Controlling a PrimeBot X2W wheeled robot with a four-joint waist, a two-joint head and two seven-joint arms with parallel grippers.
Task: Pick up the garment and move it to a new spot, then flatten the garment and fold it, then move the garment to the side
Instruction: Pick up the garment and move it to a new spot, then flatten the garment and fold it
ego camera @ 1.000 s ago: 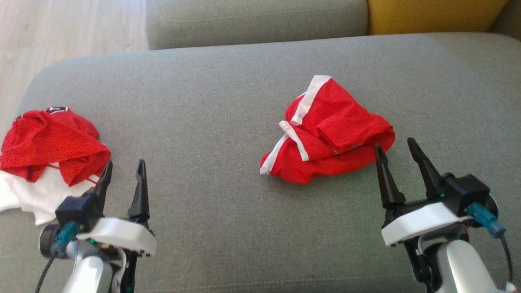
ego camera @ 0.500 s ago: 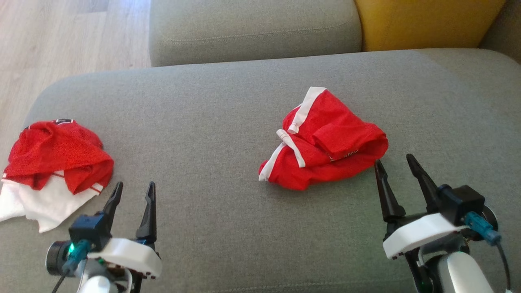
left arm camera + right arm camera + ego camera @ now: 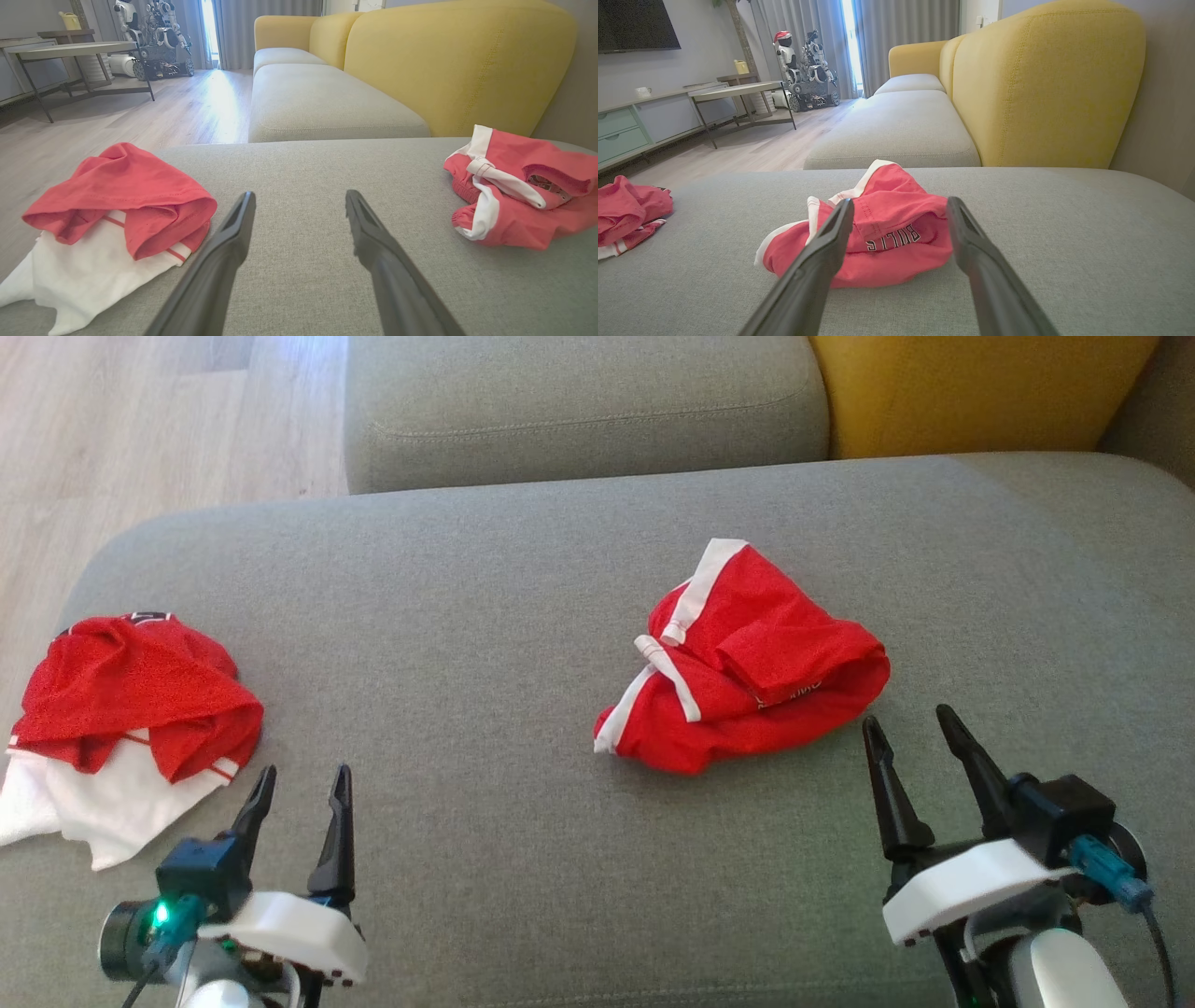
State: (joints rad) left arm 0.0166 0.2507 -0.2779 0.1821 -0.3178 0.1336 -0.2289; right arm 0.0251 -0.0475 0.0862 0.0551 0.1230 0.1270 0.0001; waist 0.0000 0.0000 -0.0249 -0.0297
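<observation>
Right gripper [image 3: 906,715] hangs just short of the crumpled red shorts [image 3: 747,663], spread wide and empty — left gripper [image 3: 305,769] likewise, near a red-and-white shirt [image 3: 131,709]. Nothing looks done yet: the shorts lie bunched on the grey cushion [image 3: 467,616], so pickup, flattening, folding and moving aside are all left to do

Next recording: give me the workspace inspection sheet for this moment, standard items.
Surface: grey sofa cushion, flat, fabric-covered.
Job's things: red shorts with white trim, crumpled, right of centre, just ahead of the right gripper; likely the target.
Clutter: red and white garment, bunched at the cushion's left edge.
Grippers: left gripper and right gripper both open, holding nothing.
Cables: teal plug with a dark lead at the right wrist; second teal plug at the left wrist.
Surroundings: yellow backrest, wooden floor, side table, another robot by the curtains.
</observation>
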